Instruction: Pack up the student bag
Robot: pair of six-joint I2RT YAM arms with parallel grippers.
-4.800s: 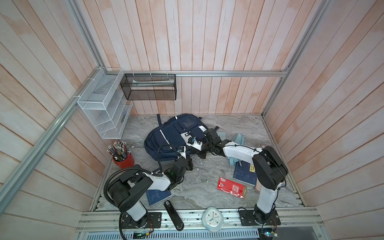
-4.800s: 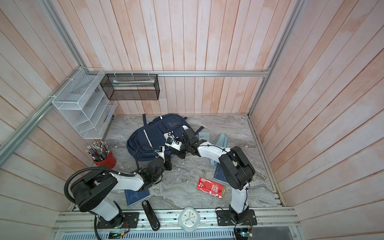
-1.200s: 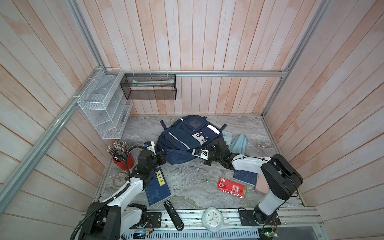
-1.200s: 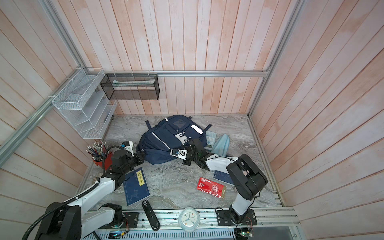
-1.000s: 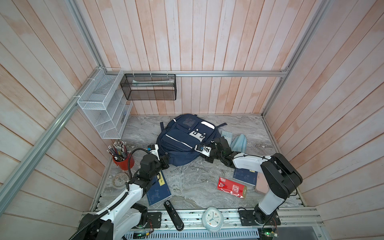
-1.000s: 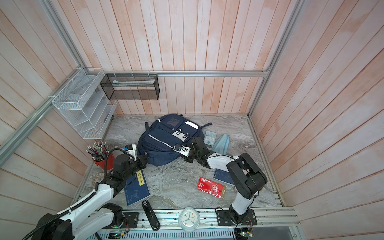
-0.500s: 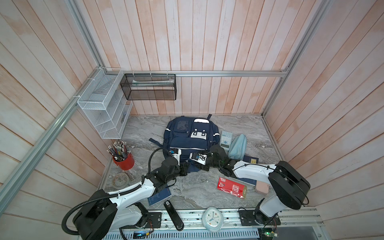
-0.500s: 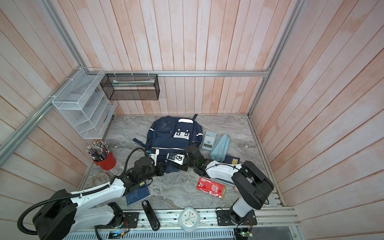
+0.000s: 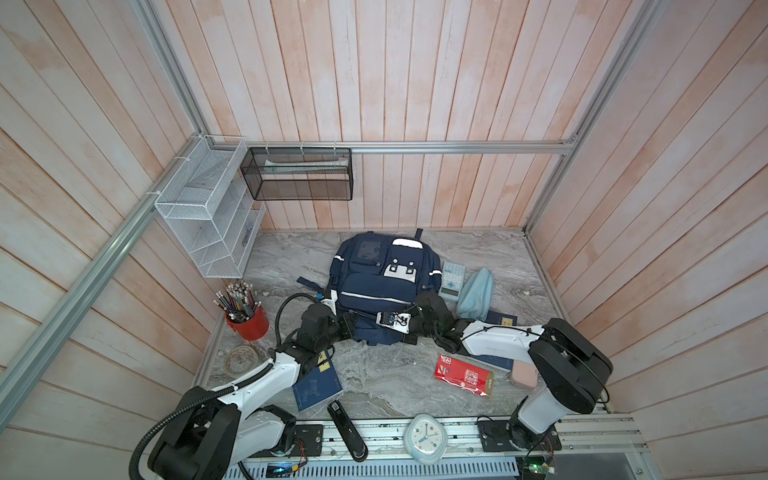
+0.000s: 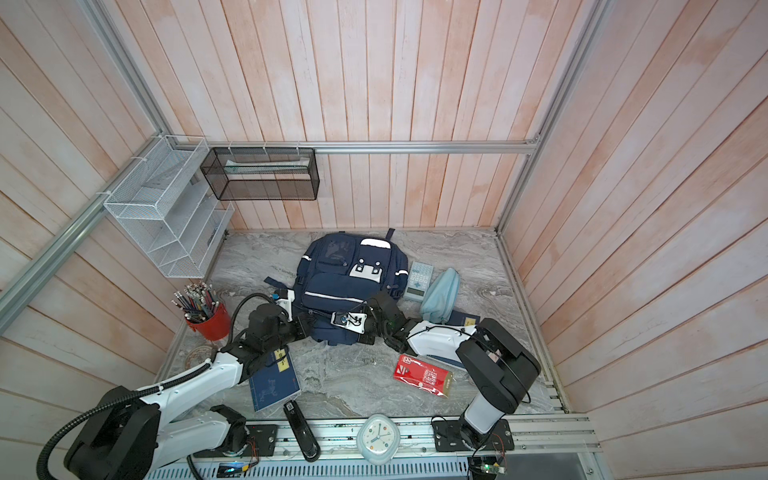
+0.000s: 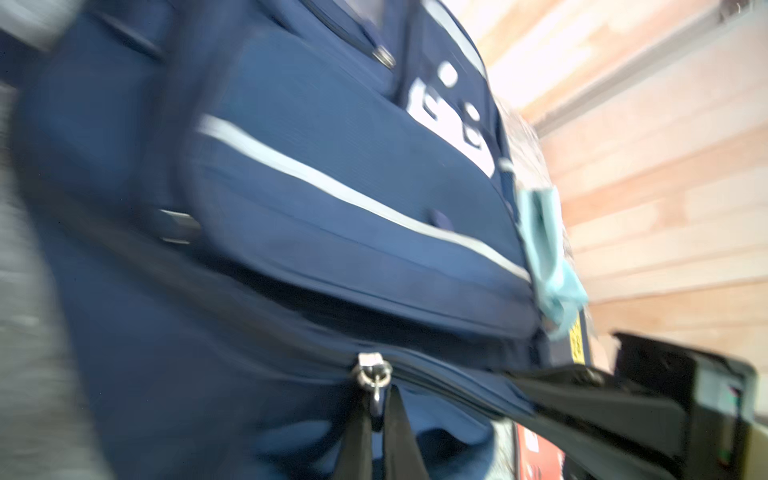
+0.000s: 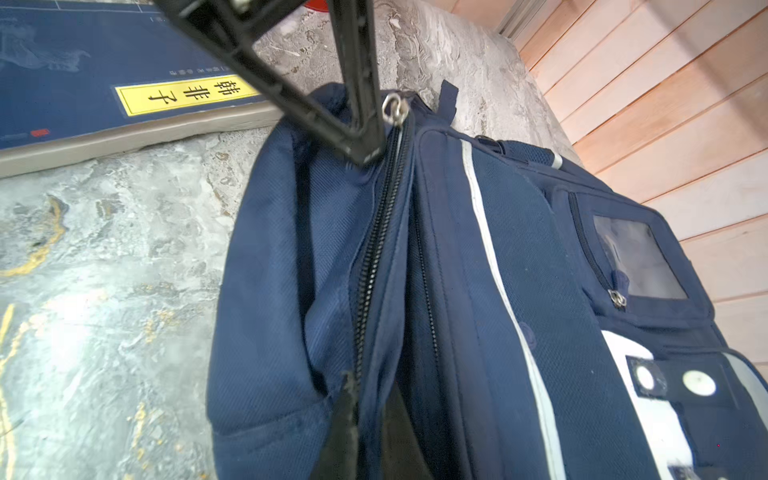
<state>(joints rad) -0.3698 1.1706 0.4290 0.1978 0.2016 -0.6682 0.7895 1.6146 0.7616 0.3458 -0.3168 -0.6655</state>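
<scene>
The student bag (image 9: 384, 286), a navy backpack with white stripes, lies flat in the middle of the marble floor in both top views (image 10: 353, 286). My left gripper (image 9: 353, 327) is at its near left corner. In the left wrist view the left gripper (image 11: 376, 409) is shut on the metal zip pull (image 11: 374, 374). My right gripper (image 9: 405, 337) is at the near edge from the right. In the right wrist view the right gripper (image 12: 370, 419) pinches the bag's fabric beside the closed zip (image 12: 374, 257), and the left gripper's fingers (image 12: 361, 124) hold the pull at the far end.
A blue book (image 9: 318, 384) and black stapler (image 9: 347, 430) lie near left, a red packet (image 9: 463, 376) near right. A calculator (image 9: 452, 279) and light-blue pouch (image 9: 476, 293) sit right of the bag. A red pencil cup (image 9: 247, 326) stands left; wire racks (image 9: 208, 224) hang on the wall.
The bag has turned and slid to the middle, now square to the back wall. My left arm shifted a little left at its near edge. The right gripper closed on the fabric.
</scene>
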